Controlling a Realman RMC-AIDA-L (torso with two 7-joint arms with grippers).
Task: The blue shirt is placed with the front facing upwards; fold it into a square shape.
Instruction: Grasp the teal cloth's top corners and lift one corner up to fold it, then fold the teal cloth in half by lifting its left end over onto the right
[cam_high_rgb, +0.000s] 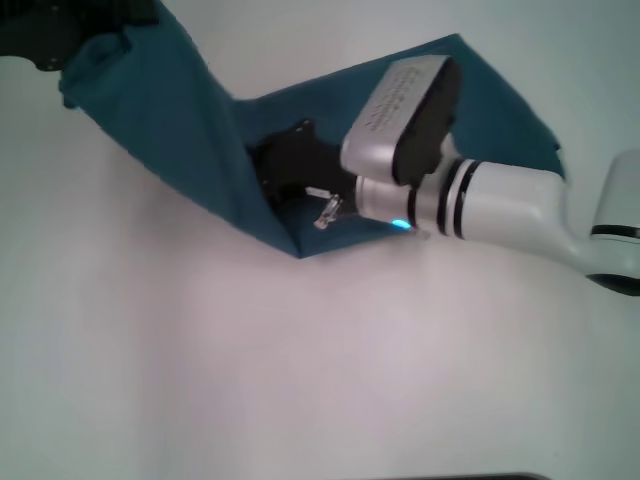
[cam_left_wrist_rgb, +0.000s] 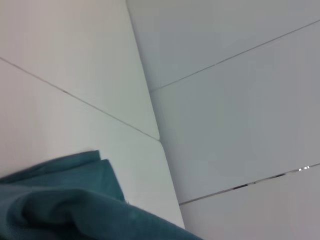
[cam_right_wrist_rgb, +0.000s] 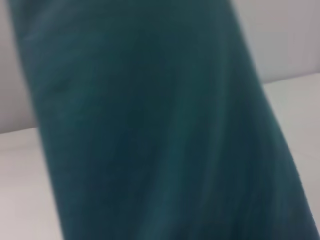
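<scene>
The blue shirt (cam_high_rgb: 190, 130) is held up off the white table (cam_high_rgb: 300, 380) only at its left end, as a teal band folded over on itself; no print or collar shows. My left gripper (cam_high_rgb: 62, 58) is at the far left corner of the head view, shut on a bunched end of the shirt. My right gripper (cam_high_rgb: 262, 172) reaches in from the right and is shut on the shirt's middle fold, with cloth draped behind its wrist. The left wrist view shows bunched teal cloth (cam_left_wrist_rgb: 60, 205) close up. The right wrist view is filled by hanging teal cloth (cam_right_wrist_rgb: 150, 125).
The white table spreads below and in front of the shirt. Pale wall panels with thin seams (cam_left_wrist_rgb: 225, 125) show in the left wrist view. The right forearm (cam_high_rgb: 500, 205) crosses the right side above the table.
</scene>
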